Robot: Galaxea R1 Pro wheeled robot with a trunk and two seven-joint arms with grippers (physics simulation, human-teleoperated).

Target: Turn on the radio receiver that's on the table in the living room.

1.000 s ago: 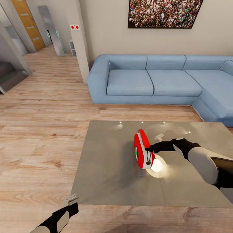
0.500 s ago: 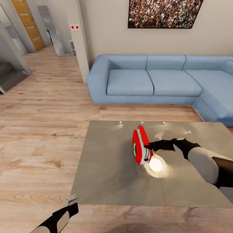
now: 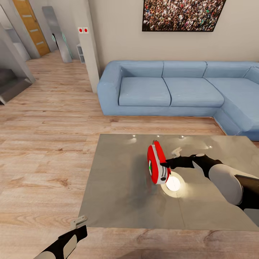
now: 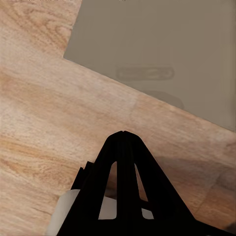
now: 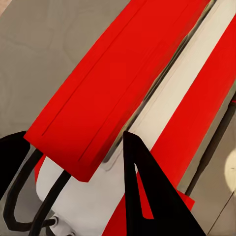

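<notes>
The red radio receiver [image 3: 157, 164] stands on edge near the middle of the glossy grey table [image 3: 122, 187], its green light facing left. My right gripper [image 3: 165, 165] reaches in from the right with its tip against the radio's side; it is open. In the right wrist view the radio [image 5: 123, 73] is very close, and one finger [image 5: 129, 138] rests on its white trim beside the thin handle [image 5: 29, 196]. My left gripper [image 3: 78, 220] hangs shut and holds nothing over the floor by the table's near left corner, its tip [image 4: 123, 133] above wood planks.
A blue corner sofa [image 3: 162, 90] runs behind and to the right of the table, under a crowd picture [image 3: 180, 14]. Light wood floor [image 3: 46, 144] spreads to the left toward a hallway. A bright lamp reflection [image 3: 173, 183] lies on the tabletop by the radio.
The radio has shifted slightly left and away with my right gripper against it, and it now stands a bit more upright. The left arm has not moved.
</notes>
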